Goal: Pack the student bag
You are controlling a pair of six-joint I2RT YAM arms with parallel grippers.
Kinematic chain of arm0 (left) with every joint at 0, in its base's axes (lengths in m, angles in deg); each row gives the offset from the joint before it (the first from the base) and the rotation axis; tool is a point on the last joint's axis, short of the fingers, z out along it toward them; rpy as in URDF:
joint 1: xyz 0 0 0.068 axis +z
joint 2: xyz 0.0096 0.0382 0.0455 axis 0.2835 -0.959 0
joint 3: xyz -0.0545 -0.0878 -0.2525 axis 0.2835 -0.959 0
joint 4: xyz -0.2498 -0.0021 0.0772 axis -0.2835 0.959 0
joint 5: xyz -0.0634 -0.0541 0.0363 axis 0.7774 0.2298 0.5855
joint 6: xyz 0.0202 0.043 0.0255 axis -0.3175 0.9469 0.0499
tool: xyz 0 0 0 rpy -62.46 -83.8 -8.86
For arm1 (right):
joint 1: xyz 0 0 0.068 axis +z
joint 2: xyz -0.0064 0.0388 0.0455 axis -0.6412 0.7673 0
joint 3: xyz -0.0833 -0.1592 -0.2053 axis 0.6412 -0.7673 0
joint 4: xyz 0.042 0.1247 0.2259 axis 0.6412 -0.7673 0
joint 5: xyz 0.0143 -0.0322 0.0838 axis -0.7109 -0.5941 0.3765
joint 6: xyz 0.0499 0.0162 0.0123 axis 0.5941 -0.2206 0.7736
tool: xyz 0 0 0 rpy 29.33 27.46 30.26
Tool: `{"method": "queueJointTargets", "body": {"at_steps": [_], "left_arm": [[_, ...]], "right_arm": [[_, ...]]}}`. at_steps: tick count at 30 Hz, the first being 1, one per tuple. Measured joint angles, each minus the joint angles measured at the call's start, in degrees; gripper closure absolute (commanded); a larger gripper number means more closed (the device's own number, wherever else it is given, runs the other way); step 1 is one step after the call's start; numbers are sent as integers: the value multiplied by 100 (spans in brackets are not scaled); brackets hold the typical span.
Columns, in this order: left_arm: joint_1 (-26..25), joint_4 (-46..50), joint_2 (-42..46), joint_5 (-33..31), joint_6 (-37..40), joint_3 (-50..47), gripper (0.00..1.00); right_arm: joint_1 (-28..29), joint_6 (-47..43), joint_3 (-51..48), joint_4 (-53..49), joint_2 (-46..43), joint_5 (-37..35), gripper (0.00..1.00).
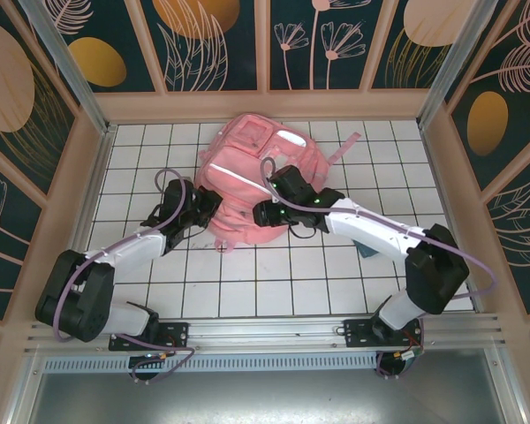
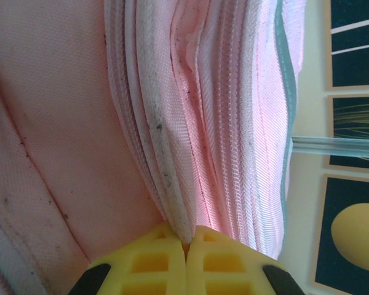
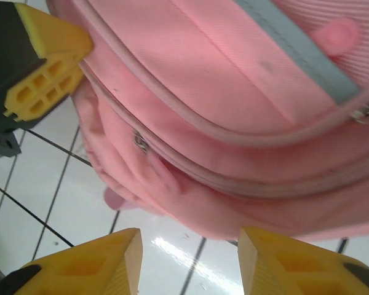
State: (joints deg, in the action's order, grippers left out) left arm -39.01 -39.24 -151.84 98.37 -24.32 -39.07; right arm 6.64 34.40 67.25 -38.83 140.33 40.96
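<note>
**Backpack position.** The pink backpack lies flat on the white tiled table, in the far half and roughly centred, close to the back wall. One pink strap trails off its far right side onto the tiles.

**Left arm.** The arm reaches in from the near left. The left gripper sits at the near left edge of the backpack. In the left wrist view its jaws are together: the yellow fingertips meet on a narrow fold of pink fabric, which is pinched between them. Layers of fabric and zipper tape fan away from the pinch point.

**Right arm.** The arm reaches across from the near right, with its elbow over the right side of the table. The right gripper is at the near edge of the backpack, close beside the left gripper. Its jaws are apart — in the right wrist view the two yellow fingers stand well separated with nothing clamped between them. The rounded edge of the backpack lies just beyond the tips; whether they touch it cannot be determined.

**Visible details, right wrist view.** A metal zipper pull sits on the seam, and a grey strip crosses the upper panel. A yellow finger of the left gripper appears at upper left, against the corner of the backpack.
</note>
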Motion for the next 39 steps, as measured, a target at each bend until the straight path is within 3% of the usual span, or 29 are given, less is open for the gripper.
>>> {"method": "queueJointTargets", "body": {"at_steps": [6,15,22,27,39], "left_arm": [[0,26,70,184,0,85,98],[13,39,90,278,4,184,99],[17,37,90,319,4,184,99],[15,35,90,326,4,184,100],[2,72,90,190,74,184,100]], "right_arm": [[-2,214,186,157,369,151,54],[7,490,267,177,595,267,75],[94,490,398,175,728,299,74],[170,503,658,103,885,155,100],[409,476,885,-494,813,-549,100]]}}
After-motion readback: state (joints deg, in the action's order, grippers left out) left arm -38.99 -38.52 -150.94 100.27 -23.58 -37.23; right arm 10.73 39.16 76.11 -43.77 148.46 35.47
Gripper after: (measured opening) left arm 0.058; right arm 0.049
